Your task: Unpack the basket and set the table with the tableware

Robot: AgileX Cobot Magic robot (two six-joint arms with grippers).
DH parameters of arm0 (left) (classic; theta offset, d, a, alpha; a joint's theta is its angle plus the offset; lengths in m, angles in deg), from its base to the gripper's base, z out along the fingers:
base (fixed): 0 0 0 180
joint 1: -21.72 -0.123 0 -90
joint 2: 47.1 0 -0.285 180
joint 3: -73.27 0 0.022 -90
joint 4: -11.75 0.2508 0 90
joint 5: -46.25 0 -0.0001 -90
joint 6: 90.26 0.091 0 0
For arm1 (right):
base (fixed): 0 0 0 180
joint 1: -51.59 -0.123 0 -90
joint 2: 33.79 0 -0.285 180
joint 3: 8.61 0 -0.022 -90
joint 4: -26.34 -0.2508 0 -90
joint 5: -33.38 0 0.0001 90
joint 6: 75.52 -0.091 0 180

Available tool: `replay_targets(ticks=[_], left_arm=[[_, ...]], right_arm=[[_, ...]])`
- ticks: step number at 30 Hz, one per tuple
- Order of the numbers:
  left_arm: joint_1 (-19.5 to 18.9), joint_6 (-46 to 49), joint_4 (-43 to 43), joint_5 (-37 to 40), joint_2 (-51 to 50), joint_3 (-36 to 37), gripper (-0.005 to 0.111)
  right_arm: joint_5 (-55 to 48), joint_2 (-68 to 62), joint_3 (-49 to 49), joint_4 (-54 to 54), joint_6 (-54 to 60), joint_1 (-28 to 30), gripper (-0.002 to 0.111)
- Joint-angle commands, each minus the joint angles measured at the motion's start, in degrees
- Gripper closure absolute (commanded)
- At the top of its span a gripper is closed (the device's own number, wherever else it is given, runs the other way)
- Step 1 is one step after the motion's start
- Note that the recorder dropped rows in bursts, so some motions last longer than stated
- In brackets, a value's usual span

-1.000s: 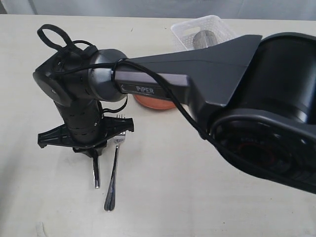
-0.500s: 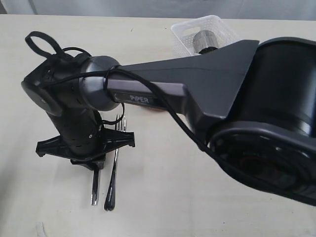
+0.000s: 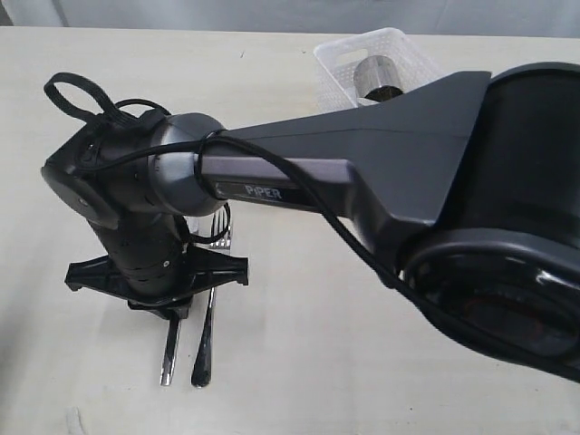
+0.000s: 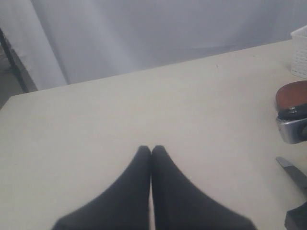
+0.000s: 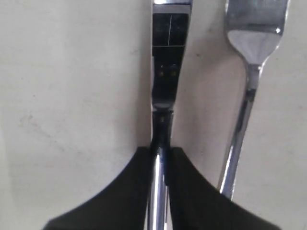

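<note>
My right arm stretches across the exterior view from the right edge to the left half of the table, wrist pointing down; its bulk hides much of the middle of the tabletop. The right gripper is pinching the knife by the handle, its two black fingers pressed against either side of the steel. The blade runs straight out ahead of them, low over the table; I cannot tell whether it touches the surface. The fork lies flat on the table just beside the knife and roughly parallel to it, tines pointing the same way as the blade; the two do not touch. In the exterior view both handles poke out beneath the gripper towards the near edge, knife on the left, fork on the right.

The basket sits at the far side of the table, well apart from the cutlery and partly hidden behind the arm; the cup shows inside it.

My left gripper hangs over the table with its fingers pressed together and nothing between them. At the edge of its camera's view I can see part of the plate on the table, and a corner of the basket beyond it.
</note>
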Motion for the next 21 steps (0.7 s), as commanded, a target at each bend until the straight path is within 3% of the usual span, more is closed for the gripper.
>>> replay_targets(ticks=[1, 11, 13, 18, 21], left_arm=[[-0.31, -0.20, -0.68, -0.45, 0.15, 0.10, 0.107], [-0.31, -0.20, -0.68, -0.45, 0.15, 0.10, 0.107], [-0.31, -0.20, -0.68, -0.45, 0.15, 0.10, 0.107], [-0.31, -0.20, -0.68, -0.45, 0.15, 0.10, 0.107], [-0.31, -0.20, -0.68, -0.45, 0.15, 0.10, 0.107]], right_arm=[[0.56, 0.73, 0.20, 2.00, -0.30, -0.24, 0.109], [-2.02, 0.73, 0.20, 0.65, -0.30, 0.10, 0.107], [-0.70, 0.73, 0.20, 0.06, -0.19, 0.20, 0.099], [-0.40, 0.96, -0.02, -0.82, 1.26, 0.44, 0.065], [0.94, 2.12, -0.02, -0.82, 4.67, 1.08, 0.060]])
